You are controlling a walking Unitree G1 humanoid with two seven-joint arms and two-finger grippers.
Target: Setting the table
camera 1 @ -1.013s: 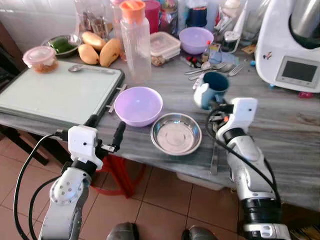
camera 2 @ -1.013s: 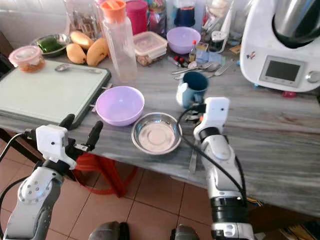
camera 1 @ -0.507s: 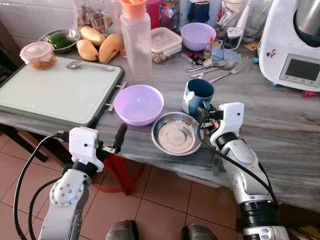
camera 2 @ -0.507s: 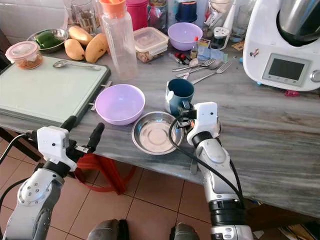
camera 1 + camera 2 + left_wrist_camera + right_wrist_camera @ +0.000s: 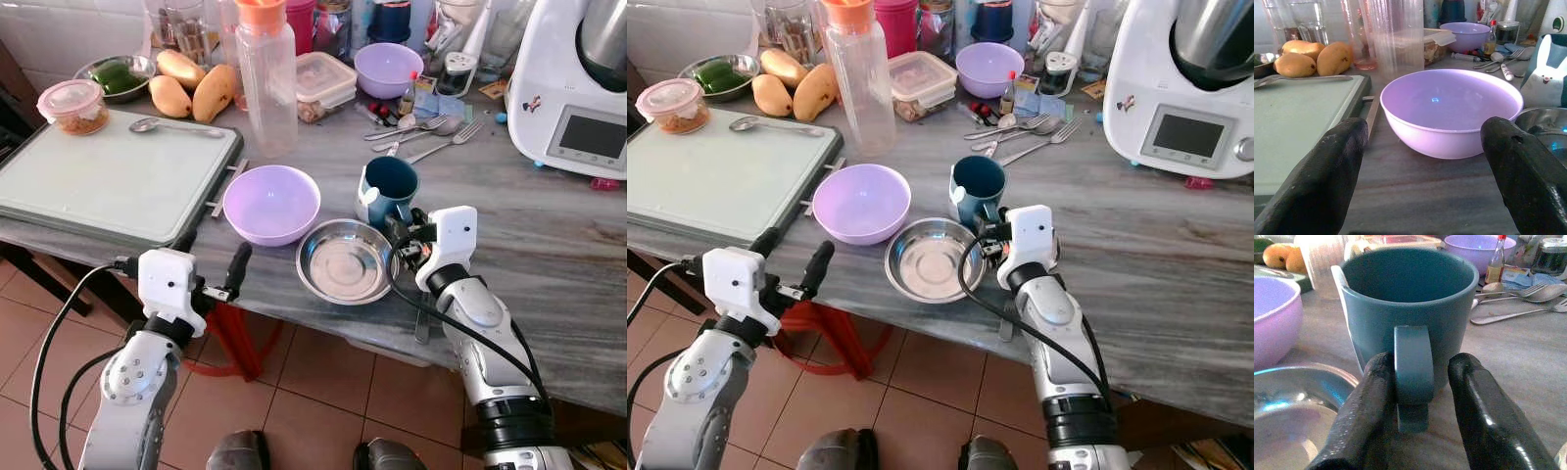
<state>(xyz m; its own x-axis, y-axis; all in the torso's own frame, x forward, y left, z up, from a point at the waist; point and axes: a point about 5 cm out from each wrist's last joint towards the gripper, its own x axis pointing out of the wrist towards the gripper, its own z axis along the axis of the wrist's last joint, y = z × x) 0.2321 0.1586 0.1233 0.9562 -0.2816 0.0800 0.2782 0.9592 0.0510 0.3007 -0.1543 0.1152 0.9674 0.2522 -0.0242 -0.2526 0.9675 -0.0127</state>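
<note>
The right gripper [image 5: 1418,396] is at the teal mug [image 5: 390,189], its two black fingers [image 5: 1364,416] straddling the handle; one finger touches it, the other leaves a thin gap, so the pincer is narrow around the handle, though I cannot tell how firmly it clamps. The mug stands upright on the grey marble-look table [image 5: 549,245], just beside the steel bowl [image 5: 345,262], at about 1 o'clock from it. The lilac bowl [image 5: 271,203] sits at 10 o'clock from the steel bowl, near it but apart.

The left gripper [image 5: 210,262] hovers at the table's near edge, pincer spread wide and holding nothing, with the lilac bowl framed between its fingertips [image 5: 1327,181] in the wrist view. At 9 o'clock from the lilac bowl lies a pale green tray [image 5: 108,181] with a spoon [image 5: 174,126] on its far side. At 12 o'clock stands a clear bottle with an orange cap [image 5: 266,83]. Mangoes [image 5: 194,90] lie beyond the tray, and a white kitchen machine [image 5: 578,88] stands at 2 o'clock from the mug.
</note>
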